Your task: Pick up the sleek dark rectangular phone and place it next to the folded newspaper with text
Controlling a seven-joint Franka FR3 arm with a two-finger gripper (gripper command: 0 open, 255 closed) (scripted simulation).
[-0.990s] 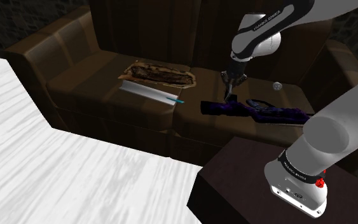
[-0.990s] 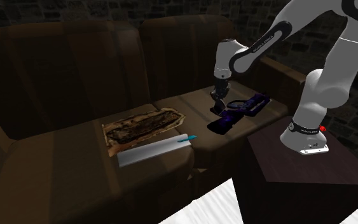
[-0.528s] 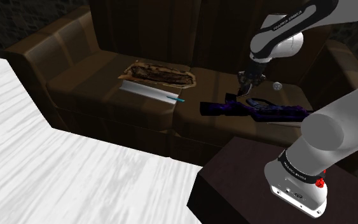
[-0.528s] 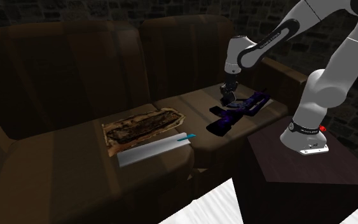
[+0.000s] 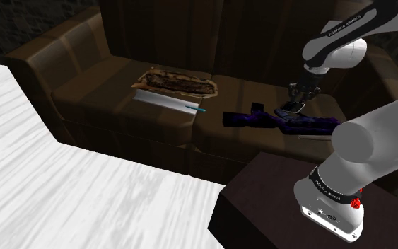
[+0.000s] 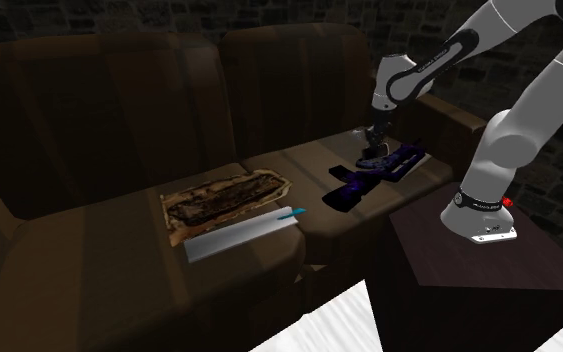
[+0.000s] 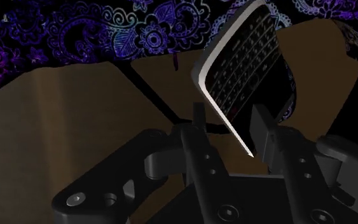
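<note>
The phone (image 7: 241, 60) is dark with a keypad and a silver rim. It lies against a purple paisley rifle-shaped thing on the brown sofa's seat (image 5: 232, 95). My gripper (image 7: 228, 124) is open just over it, with the phone's near corner between the fingers; neither finger (image 7: 198, 118) clearly presses on it. From the shoulder view the gripper (image 5: 294, 105) hangs low over the right end of the rifle-shaped thing. The folded newspaper (image 5: 179, 81), mottled brown, lies on the other seat cushion, to the shoulder view's left.
A pale flat sheet with a teal tip (image 5: 165, 102) lies against the newspaper's near side. The sofa's backrest (image 5: 190, 28) rises behind both cushions. My dark stand (image 5: 289, 205) is close to the sofa's front. A white-grained floor (image 5: 63, 191) spreads to the shoulder view's left.
The gripper has travelled toward the shoulder view's right, from the rifle-shaped thing's left end to its right end, and now sits lower over the phone. Nothing on the sofa has moved.
</note>
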